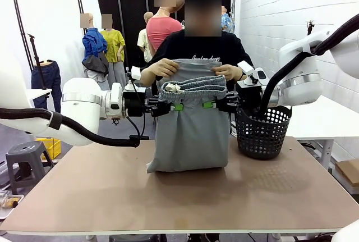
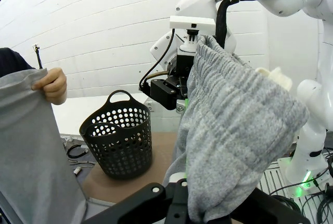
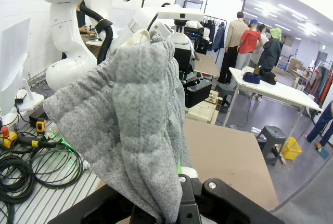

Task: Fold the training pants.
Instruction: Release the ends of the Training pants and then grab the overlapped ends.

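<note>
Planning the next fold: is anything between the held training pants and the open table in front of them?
Nothing visible does: the table in front of the training pants is bare. The black basket stands beside them, on the right gripper's side, not in front.

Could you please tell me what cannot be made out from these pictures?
Left wrist view: fingertips of the left gripper, buried in the training pants and cut by the bottom edge.
Right wrist view: fingertips of the right gripper, covered by the same cloth.
Front view: far layer of the training pants, behind the near layer hanging to the table.
Front view: inside of the black basket, screened by its wall.
</note>
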`<state>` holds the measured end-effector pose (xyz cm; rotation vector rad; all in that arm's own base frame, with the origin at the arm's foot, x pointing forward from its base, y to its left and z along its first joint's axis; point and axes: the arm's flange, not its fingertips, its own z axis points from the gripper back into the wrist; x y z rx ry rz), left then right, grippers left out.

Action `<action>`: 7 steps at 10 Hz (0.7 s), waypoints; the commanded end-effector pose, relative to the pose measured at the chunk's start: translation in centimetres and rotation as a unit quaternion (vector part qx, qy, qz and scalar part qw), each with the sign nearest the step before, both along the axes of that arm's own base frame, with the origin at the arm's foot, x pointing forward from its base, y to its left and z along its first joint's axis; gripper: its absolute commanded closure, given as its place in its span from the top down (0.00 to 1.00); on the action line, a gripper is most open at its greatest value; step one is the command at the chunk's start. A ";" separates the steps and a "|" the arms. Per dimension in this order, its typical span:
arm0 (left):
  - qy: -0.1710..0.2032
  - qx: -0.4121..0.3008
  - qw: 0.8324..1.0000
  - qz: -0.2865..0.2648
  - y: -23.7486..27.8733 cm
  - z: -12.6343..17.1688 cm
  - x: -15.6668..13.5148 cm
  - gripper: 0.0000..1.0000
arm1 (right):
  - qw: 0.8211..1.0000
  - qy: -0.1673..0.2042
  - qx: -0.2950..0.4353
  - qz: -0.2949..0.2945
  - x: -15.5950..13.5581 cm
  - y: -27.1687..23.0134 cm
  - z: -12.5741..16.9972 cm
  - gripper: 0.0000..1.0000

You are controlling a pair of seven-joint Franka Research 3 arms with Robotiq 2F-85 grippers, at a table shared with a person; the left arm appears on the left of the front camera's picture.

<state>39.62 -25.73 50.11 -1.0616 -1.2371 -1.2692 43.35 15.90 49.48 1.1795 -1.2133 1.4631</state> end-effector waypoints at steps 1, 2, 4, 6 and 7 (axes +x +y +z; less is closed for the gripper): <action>-0.004 -0.001 1.000 0.002 -0.1 0.4 -0.2 0.00 | 1.000 -0.002 0.006 0.005 -0.3 0.0 0.0 0.00; -0.004 -0.001 1.000 0.002 -0.1 0.4 -0.2 0.00 | 1.000 -0.002 0.006 0.005 -0.3 0.0 0.0 0.00; -0.004 -0.001 1.000 0.002 -0.1 0.4 -0.2 0.00 | 1.000 -0.002 0.006 0.005 -0.3 0.0 0.0 0.00; -0.004 -0.001 1.000 0.002 -0.1 0.4 -0.2 0.00 | 1.000 -0.002 0.006 0.005 -0.3 0.0 0.0 0.00; -0.004 -0.001 1.000 0.002 -0.1 0.4 -0.2 0.00 | 1.000 -0.002 0.006 0.005 -0.3 0.0 0.0 0.00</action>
